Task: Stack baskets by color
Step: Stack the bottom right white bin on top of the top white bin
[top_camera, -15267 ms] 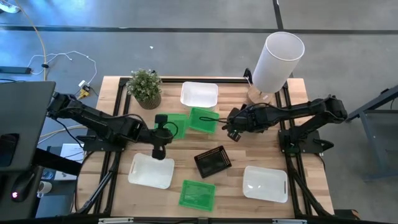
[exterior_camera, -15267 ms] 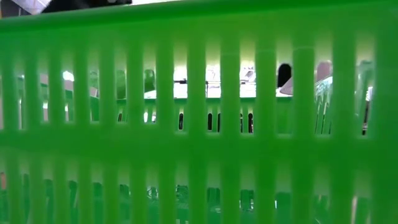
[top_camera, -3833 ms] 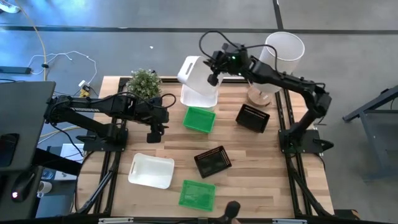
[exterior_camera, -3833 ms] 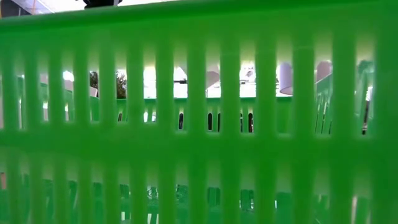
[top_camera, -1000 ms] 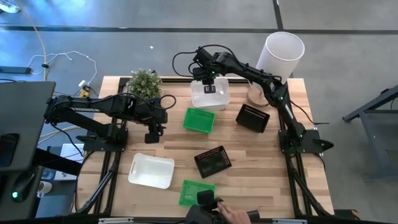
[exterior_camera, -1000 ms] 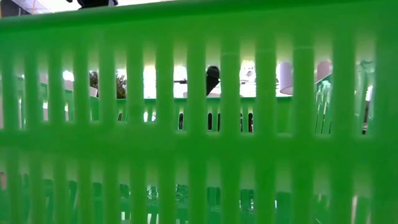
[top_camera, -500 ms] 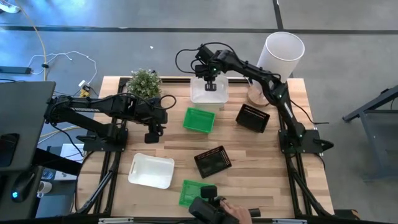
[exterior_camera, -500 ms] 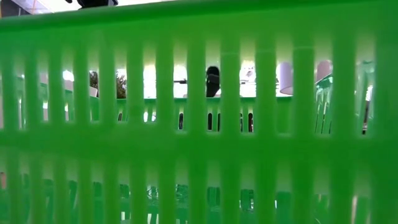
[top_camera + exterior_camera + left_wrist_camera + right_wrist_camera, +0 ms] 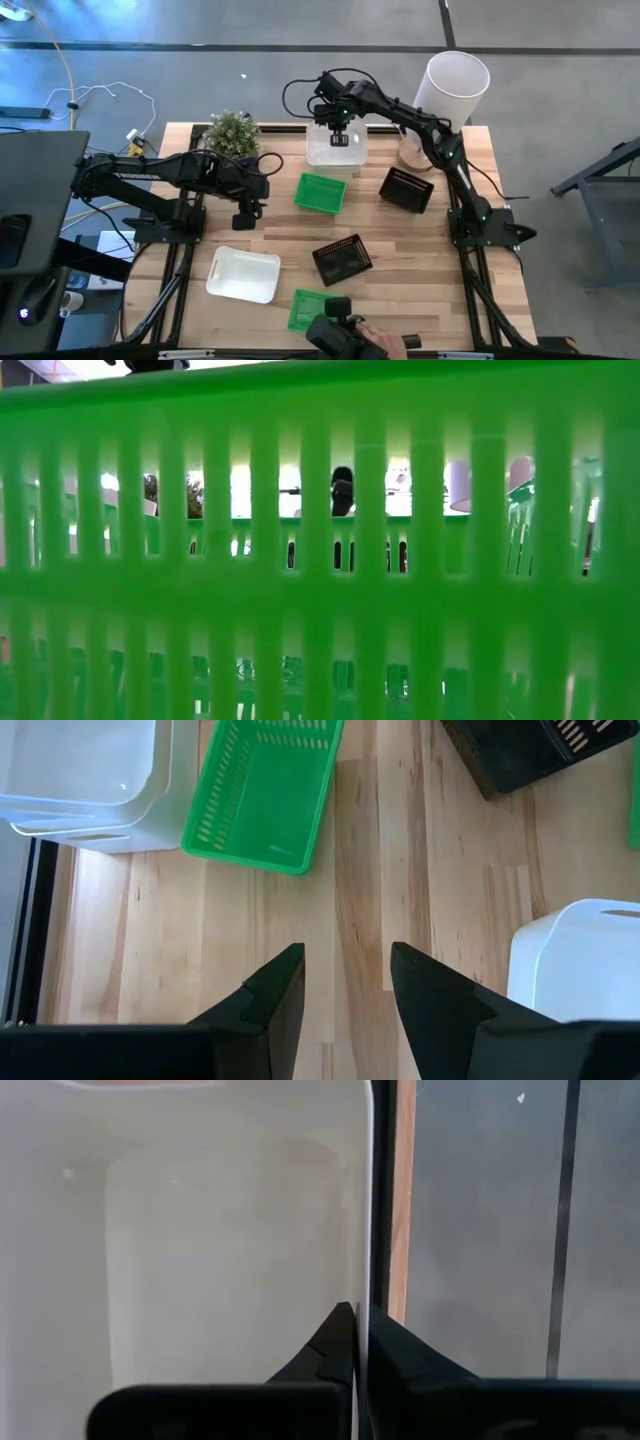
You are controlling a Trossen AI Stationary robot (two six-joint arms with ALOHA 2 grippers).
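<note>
Baskets: the white solid-sided plastic stack is sitting at the table's far edge, where the right gripper, open a second ago, is now clamping its far rim, likely to adjust it; the left gripper is waiting open.

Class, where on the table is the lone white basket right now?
In the high view, the lone white basket lies near the front left, beside the front green basket.

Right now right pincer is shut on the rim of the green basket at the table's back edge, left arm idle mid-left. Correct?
Wrong colour. The right pincer is shut on the rim of the white stack at the back edge, as the high and right wrist views show. The green basket sits free just in front of it. The left pincer does wait mid-left.
</note>
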